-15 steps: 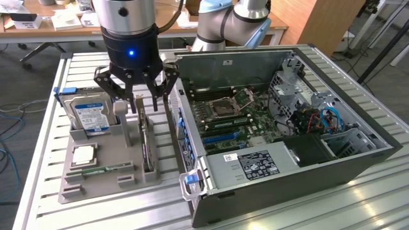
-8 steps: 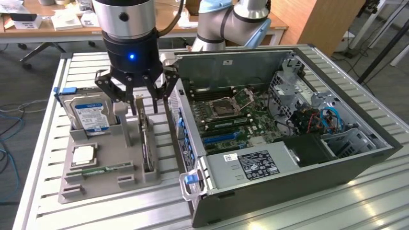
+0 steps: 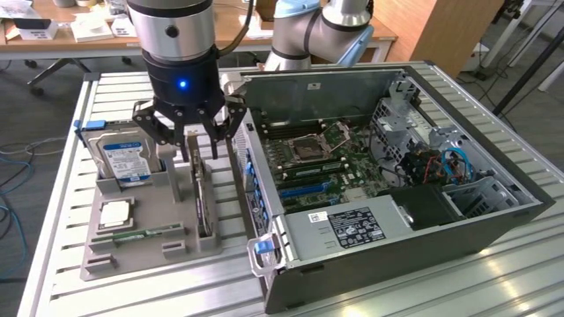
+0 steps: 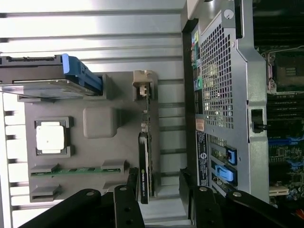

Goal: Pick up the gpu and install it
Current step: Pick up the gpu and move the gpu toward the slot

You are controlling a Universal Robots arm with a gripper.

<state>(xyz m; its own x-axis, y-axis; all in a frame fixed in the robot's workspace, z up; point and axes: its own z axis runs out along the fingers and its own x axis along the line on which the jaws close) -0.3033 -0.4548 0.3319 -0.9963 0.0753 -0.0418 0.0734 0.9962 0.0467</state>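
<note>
**End effector open above the gpu in its holder**

The end effector [image 3: 197, 148] hangs with its fingers spread wide and empty. It is over the grey holder tray [image 3: 141, 254] on the slatted metal surface [image 3: 53, 218]. The gpu [image 3: 203, 198] stands on its long edge in a slot of that tray, on the side nearest the open computer case [image 3: 423, 238]. In the exterior view the fingertips sit just above the card's far end. In the wrist view the dark fingers [image 4: 126, 204] stand on either side of the card's line, not closed on it. A hard drive [image 3: 123, 155] stands upright in the tray, at the exterior view's left of the end effector.
</note>
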